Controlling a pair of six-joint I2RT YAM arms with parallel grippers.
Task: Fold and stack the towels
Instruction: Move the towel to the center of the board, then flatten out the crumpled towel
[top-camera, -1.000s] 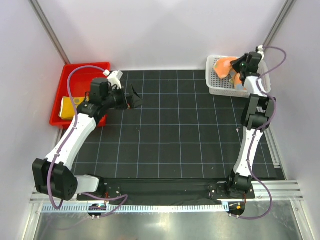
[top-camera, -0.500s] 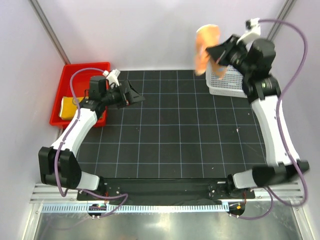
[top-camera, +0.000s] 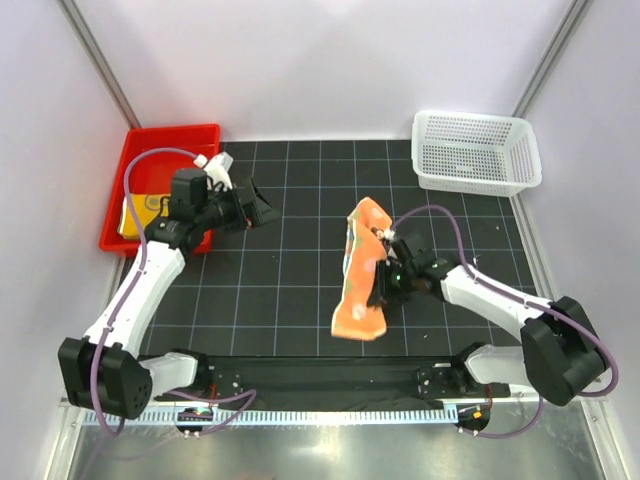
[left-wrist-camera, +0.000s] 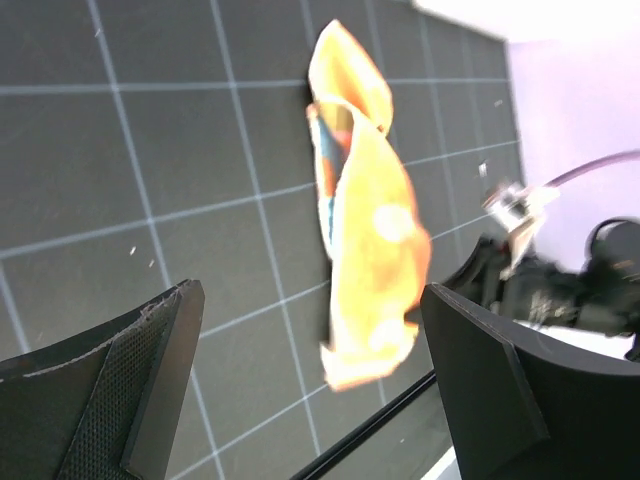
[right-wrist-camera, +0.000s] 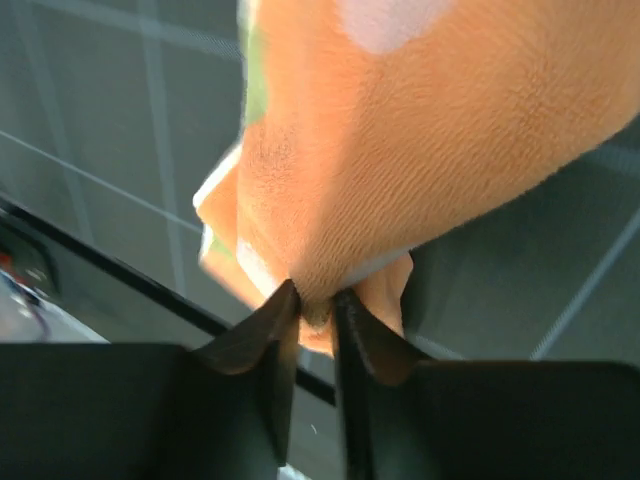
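The orange polka-dot towel (top-camera: 363, 272) hangs crumpled over the middle of the black mat; it also shows in the left wrist view (left-wrist-camera: 366, 215) and the right wrist view (right-wrist-camera: 420, 130). My right gripper (top-camera: 380, 285) is shut on a fold of it (right-wrist-camera: 317, 300). My left gripper (top-camera: 262, 209) is open and empty near the red tray, its fingers (left-wrist-camera: 500, 390) wide apart. The yellow-orange towel (top-camera: 143, 212) lies folded in the red tray (top-camera: 165, 140). The green towel is out of view.
A white mesh basket (top-camera: 475, 152) stands empty at the back right. The black gridded mat (top-camera: 270, 290) covers the table, with its front edge bar near the arm bases.
My right arm lifted the orange towel out of the white basket, swung it up and then down to the middle of the mat. My left arm barely moved.
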